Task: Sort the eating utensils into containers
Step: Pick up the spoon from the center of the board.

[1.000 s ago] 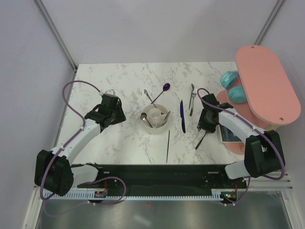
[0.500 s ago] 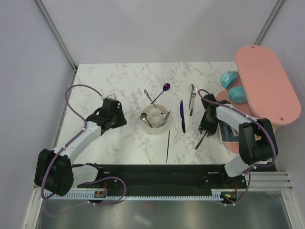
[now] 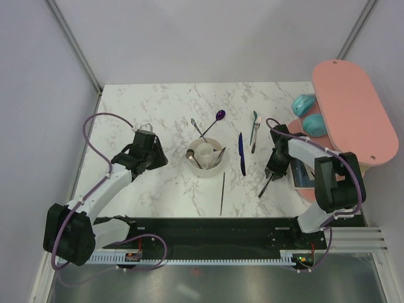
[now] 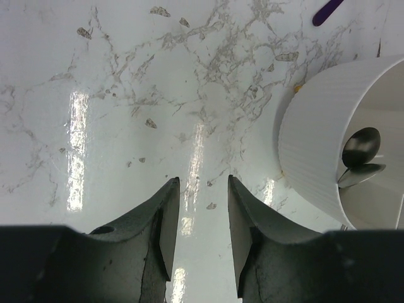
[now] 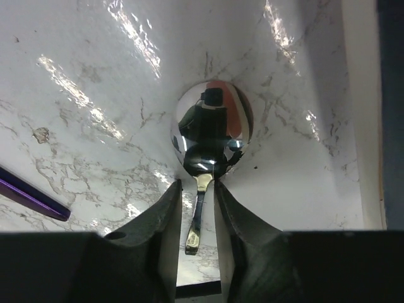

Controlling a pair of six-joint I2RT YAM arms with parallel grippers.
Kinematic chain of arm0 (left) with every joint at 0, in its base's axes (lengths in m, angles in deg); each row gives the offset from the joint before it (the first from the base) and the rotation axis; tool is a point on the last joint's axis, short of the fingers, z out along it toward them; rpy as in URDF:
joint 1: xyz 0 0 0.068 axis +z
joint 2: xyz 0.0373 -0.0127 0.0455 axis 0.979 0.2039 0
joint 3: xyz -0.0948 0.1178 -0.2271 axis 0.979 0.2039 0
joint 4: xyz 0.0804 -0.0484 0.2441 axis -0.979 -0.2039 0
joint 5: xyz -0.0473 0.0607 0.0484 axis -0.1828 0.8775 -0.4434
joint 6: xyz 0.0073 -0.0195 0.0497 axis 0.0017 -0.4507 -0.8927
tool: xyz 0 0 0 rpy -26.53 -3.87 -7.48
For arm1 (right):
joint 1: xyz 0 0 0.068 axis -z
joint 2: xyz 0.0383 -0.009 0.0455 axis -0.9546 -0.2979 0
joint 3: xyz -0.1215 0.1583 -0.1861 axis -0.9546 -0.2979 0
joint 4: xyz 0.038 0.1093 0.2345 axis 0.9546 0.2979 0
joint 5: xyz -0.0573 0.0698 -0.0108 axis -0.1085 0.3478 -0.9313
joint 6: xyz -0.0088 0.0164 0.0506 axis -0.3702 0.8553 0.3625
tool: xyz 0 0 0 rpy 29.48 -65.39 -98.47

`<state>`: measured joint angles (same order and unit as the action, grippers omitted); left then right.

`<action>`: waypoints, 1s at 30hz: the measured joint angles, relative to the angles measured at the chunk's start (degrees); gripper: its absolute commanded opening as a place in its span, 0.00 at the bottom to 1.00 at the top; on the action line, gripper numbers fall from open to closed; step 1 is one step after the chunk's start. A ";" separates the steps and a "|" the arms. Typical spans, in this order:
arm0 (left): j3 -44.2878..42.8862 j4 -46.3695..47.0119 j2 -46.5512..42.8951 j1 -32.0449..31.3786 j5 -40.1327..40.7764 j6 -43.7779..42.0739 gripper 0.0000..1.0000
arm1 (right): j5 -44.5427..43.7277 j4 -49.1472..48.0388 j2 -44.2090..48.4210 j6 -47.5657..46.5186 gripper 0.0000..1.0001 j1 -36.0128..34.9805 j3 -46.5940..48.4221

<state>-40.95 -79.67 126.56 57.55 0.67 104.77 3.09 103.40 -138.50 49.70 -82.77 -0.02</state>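
Note:
The white round holder [image 3: 206, 170] stands mid-table with silver spoons [image 4: 360, 144] lying in it. My right gripper [image 3: 274, 169] is down at the table over a spoon [image 3: 266, 185]. In the right wrist view its shiny bowl [image 5: 211, 132] lies just ahead, and my right gripper [image 5: 197, 183] straddles its neck, open, with a thin gap on each side. My left gripper [image 3: 155, 154] hovers left of the holder [image 4: 315, 145], open and empty [image 4: 203, 180]. Loose on the marble lie a purple spoon [image 3: 216, 118], a blue-handled utensil [image 3: 242, 154], forks [image 3: 254, 128] and a dark stick [image 3: 222, 192].
A large pink oval board [image 3: 353, 113] stands at the right edge, with two teal objects [image 3: 309, 113] beside it. A pale box with a dark inside [image 3: 304, 175] sits right next to my right gripper. A purple handle [image 5: 31, 192] lies to the left in the right wrist view.
My right gripper has shifted slightly toward the near edge along the spoon, and its jaws have narrowed around the neck. My left gripper has barely moved.

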 measured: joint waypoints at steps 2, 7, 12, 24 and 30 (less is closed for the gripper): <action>0.17 -0.02 -0.94 0.00 0.00 0.00 0.43 | 0.87 -0.17 0.02 -0.37 0.22 0.70 -0.11; 0.20 -0.02 -1.53 0.00 -0.02 0.02 0.43 | 3.67 -0.59 -1.03 -2.16 0.03 1.44 0.37; 0.17 -0.07 -1.53 0.00 -0.07 0.02 0.43 | 5.92 0.02 -2.03 -4.48 0.00 2.40 1.05; -2.08 -0.48 0.96 0.00 -0.63 0.00 0.42 | 9.27 -1.01 -2.08 -10.16 0.00 1.77 1.62; -4.33 -2.40 3.82 0.00 -1.84 -0.02 0.42 | 10.27 -1.77 -2.69 -12.07 0.00 -2.21 5.18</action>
<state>-45.28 -82.07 130.38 57.55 -1.17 104.74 13.36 101.63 -141.19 37.63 -84.98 5.16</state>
